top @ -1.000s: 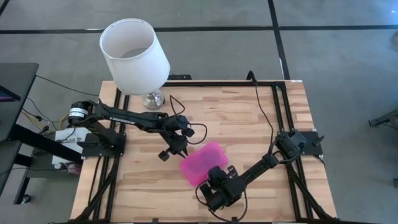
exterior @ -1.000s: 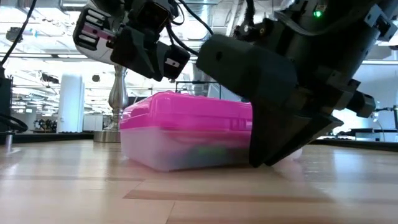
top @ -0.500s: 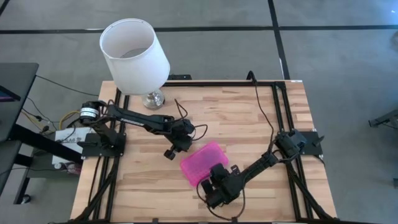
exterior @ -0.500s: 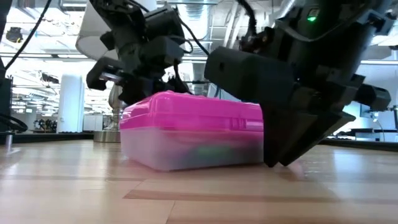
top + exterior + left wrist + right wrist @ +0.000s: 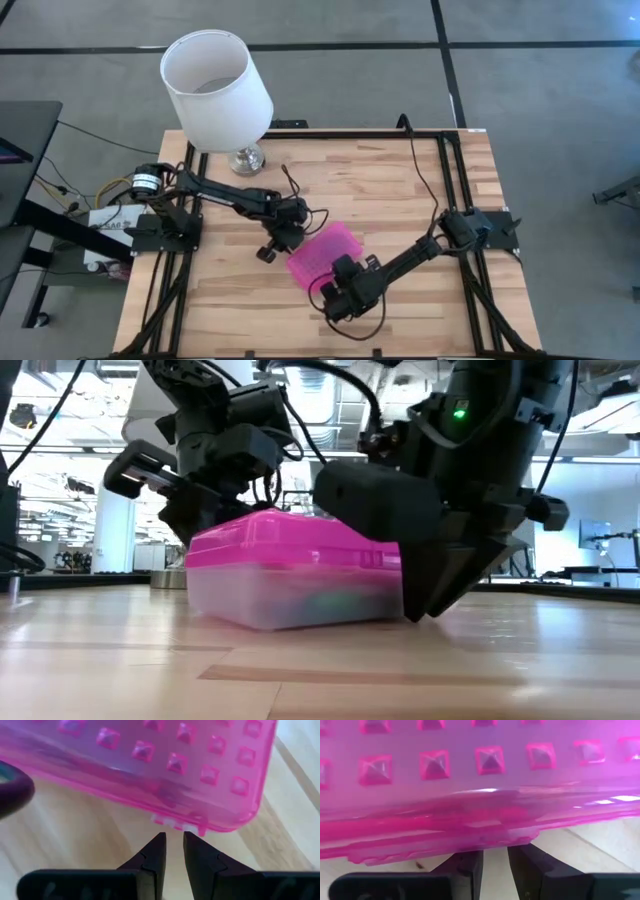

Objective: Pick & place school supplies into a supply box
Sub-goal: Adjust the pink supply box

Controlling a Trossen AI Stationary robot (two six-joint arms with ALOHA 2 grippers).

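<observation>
High view showed the supply box (image 5: 320, 253), its pink lid down, lying at an angle near the middle of the wooden table (image 5: 400, 190), with one arm on each side of it. The left gripper (image 5: 283, 238) sat at the box's edge nearer the lamp (image 5: 215, 85), and the right gripper (image 5: 343, 288) sat at the opposite edge, toward the table's front.

Low view showed the box flat on the table (image 5: 320, 680), clear base under the pink lid (image 5: 290, 545), with blurred green and dark shapes inside. The left gripper (image 5: 195, 510) stood behind its far end and the right gripper (image 5: 440, 575) pressed against its near end.

Left wrist view showed the left gripper (image 5: 172, 851) with its fingers almost pressed together, only a narrow slit between them, their tips just short of the lid's small latch tabs (image 5: 180, 822). Right wrist view showed the right gripper (image 5: 494, 860) likewise nearly closed on nothing, its tips right under the lid's rim (image 5: 470, 832).
</observation>
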